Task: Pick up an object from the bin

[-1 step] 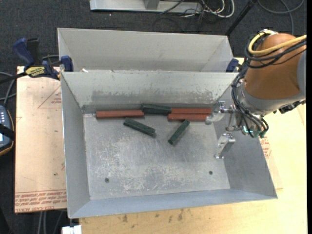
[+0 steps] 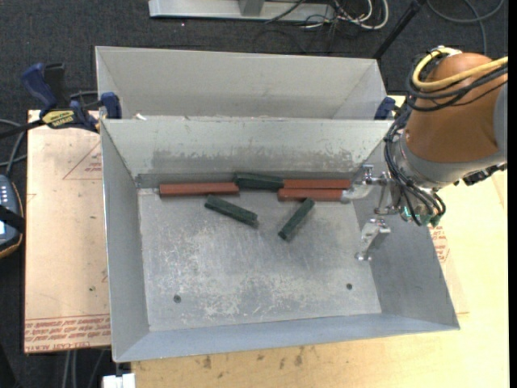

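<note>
— Gripper [image 2: 367, 210] poised by the bin's [image 2: 242, 297] side wall: holding anything?
— No. Its fingers are spread wide and empty. A red bar [image 2: 311, 190] lies just beside it, a tilted green block [image 2: 296, 219] farther off, and other bars [image 2: 198, 189] beyond, probably slid against the back wall.

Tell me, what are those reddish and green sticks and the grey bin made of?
The red-brown bars and dark green bars look like matte painted wood or plastic: flat, even colour with no shine. I can't tell which. The bin looks like bare sheet metal: grey, with a dull sheen and a scuffed, scratched floor.
</note>
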Controlling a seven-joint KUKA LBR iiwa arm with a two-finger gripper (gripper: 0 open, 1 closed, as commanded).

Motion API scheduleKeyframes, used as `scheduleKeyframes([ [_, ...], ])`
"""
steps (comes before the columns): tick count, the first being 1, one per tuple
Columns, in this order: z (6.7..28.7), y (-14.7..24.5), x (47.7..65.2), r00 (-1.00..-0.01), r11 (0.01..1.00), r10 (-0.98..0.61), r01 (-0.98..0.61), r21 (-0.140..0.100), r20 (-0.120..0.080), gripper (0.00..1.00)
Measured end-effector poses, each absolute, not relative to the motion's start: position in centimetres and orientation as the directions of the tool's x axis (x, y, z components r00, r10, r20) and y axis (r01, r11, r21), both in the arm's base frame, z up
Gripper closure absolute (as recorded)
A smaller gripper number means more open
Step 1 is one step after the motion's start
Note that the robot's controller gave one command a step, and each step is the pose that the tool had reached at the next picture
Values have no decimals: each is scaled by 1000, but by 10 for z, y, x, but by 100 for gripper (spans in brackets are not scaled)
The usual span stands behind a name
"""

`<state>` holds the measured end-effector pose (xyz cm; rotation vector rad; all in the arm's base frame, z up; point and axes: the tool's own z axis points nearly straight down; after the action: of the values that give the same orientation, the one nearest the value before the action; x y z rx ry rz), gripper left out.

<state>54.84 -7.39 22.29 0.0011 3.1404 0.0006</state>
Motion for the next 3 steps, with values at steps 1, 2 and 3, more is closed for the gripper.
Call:
scheduleKeyframes([
  [1,158,-40,609,-1000,1000,-5,-5,0,-12,0],
  [2,91,-8,581,-1000,1000,-16,-16,1,4,0],
  [3,79,-52,651,-974,974,-227,-227,2,-23,100],
])
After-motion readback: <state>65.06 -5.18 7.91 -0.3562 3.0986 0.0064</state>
